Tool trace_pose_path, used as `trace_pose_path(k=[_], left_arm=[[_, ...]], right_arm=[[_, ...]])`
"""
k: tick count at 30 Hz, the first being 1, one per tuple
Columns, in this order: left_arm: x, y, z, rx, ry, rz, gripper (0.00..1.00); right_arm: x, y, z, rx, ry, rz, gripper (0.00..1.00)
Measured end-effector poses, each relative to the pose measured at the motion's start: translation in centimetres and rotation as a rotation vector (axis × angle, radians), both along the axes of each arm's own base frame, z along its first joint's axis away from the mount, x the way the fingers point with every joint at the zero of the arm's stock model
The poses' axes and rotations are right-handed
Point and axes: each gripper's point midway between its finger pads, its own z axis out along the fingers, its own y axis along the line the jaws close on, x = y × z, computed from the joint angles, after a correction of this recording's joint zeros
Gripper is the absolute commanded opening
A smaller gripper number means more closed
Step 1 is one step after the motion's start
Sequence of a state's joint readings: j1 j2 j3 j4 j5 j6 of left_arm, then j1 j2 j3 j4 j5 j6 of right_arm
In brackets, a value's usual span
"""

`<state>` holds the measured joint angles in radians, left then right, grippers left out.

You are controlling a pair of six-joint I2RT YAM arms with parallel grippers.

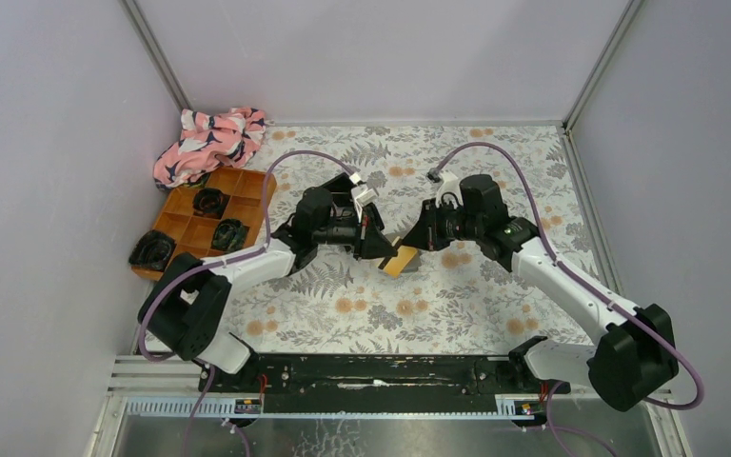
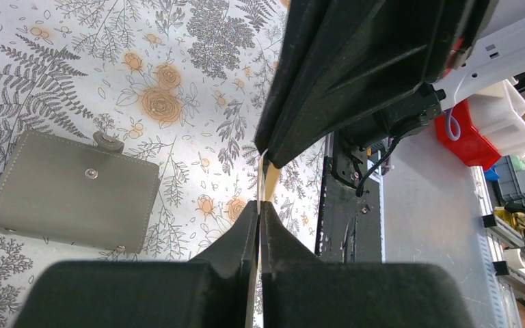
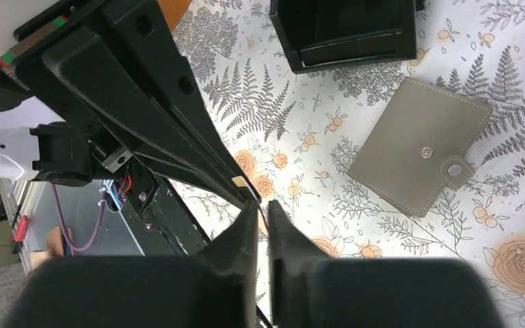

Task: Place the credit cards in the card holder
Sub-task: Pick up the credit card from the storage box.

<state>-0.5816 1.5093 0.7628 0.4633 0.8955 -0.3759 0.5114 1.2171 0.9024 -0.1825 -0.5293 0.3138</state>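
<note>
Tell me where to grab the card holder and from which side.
Probably the plain long edge of the card holder, opposite its snap tab. It lies flat and closed, so come down from above and pinch that edge.

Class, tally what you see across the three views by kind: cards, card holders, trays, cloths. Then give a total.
Cards: 1, gold card
Card holders: 1, grey wallet
Trays: 2, orange tray, black tray
Cloths: 1, pink cloth
Total: 5

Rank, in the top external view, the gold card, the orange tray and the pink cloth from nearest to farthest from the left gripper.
1. Gold card, held in the left gripper's fingers, mid-table.
2. Orange tray, off to the left.
3. Pink cloth, far left corner.
</note>
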Motion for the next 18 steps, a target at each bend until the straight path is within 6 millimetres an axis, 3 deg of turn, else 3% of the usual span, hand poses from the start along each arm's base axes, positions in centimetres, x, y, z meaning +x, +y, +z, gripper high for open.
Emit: trace_pose_path(k=[2, 5, 9, 14, 18], left_arm=[[0.1, 0.0, -0.1, -0.001, 0.012, -0.001, 0.0], [0.3, -0.1, -0.4, 0.001, 0.029, 0.003, 0.0], [0.7, -0.3, -1.0, -0.001, 0.07, 0.029, 0.0], [1.7, 0.1, -2.0, -0.028, 0.131, 0.157, 0.0], [2.8, 1.1, -3.3, -0.074, 0.205, 0.325, 0.0]], right_arm=[[0.4, -0.1, -0.3, -0.002, 0.004, -0.006, 0.44], [1.3, -0.6, -0.4, -0.018, -0.011, -0.048, 0.55], [2.6, -1.6, 0.0, -0.026, -0.089, -0.13, 0.58], [2.8, -3.1, 0.1, -0.014, -0.158, -0.224, 0.59], [2.4, -3.8, -1.3, 0.016, -0.162, -0.284, 0.57]])
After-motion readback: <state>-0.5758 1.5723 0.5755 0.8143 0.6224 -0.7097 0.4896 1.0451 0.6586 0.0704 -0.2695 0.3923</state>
